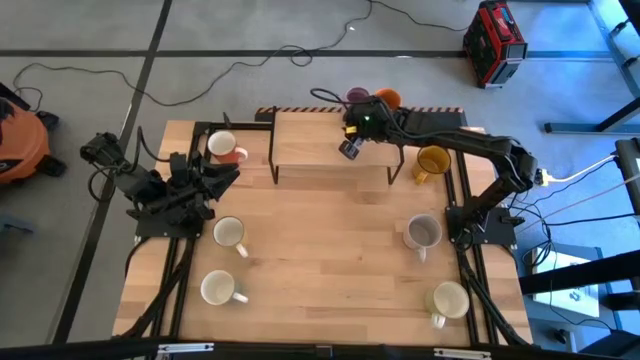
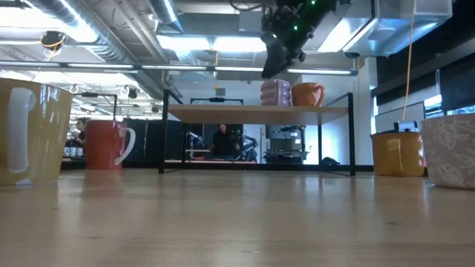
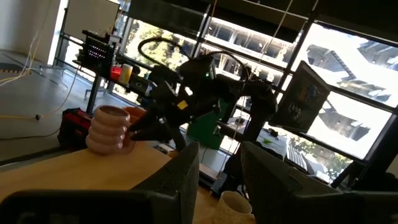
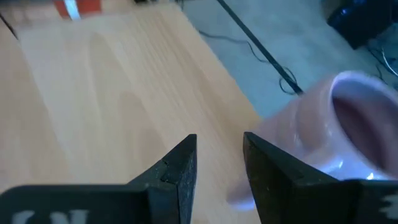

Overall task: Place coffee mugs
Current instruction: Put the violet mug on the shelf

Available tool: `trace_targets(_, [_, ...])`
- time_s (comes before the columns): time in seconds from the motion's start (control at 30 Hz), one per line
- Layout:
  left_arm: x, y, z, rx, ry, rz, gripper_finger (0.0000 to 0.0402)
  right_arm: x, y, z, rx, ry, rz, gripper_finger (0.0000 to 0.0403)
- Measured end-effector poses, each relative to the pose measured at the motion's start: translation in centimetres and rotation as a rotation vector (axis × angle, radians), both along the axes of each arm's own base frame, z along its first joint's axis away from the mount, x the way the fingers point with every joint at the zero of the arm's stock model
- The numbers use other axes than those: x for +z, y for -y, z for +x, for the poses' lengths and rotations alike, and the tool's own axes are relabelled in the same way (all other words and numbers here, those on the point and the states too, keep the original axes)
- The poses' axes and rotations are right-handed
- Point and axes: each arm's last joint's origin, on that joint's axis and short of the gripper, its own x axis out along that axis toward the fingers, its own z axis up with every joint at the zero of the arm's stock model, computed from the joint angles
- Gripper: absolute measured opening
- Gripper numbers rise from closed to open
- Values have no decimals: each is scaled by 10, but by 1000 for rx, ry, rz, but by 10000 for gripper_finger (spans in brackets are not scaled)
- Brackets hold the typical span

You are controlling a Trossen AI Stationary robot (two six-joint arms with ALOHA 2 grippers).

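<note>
Sitting nearest on the wooden table (image 1: 320,270), not yet shelved: a white mug (image 1: 218,288) and a cream mug (image 1: 448,299) at the front, then a white-handled yellow mug (image 1: 230,233) and a grey mug (image 1: 422,232) behind them. Farther back, standing beside the shelf's legs: a red-orange mug (image 1: 225,147) and a mustard yellow mug (image 1: 432,160). Already resting on the raised shelf (image 1: 330,150), at its far edge: a purple mug (image 1: 357,96) and an orange mug (image 1: 388,98), touching. So, judging two of eight placed, six left.

Hovering over the shelf just beside the purple mug: the right gripper (image 1: 349,150), fingers slightly parted and holding nothing. Waiting at the table's left side: the left gripper (image 1: 228,176), also parted and empty.

Showing only in the right wrist view: the empty gap between the fingers. Showing only in the low view: the gripper's clearance above the shelf top.
</note>
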Motion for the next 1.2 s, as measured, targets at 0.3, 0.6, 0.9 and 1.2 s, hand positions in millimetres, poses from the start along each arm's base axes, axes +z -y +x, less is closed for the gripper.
trace_targets(0.3, [0, 0, 0, 0, 0, 0, 114, 50, 1, 0, 0, 137, -29, 122])
trace_targets(0.6, [0, 0, 0, 0, 0, 0, 114, 54, 29, -19, -145, 159, 63, 139])
trace_targets(0.9, [0, 0, 0, 0, 0, -1, 114, 36, 60, -23, -131, 187, 247, 237])
trace_targets(1.2, [0, 0, 0, 0, 0, 0, 114, 32, 68, -24, -157, 168, 228, 241])
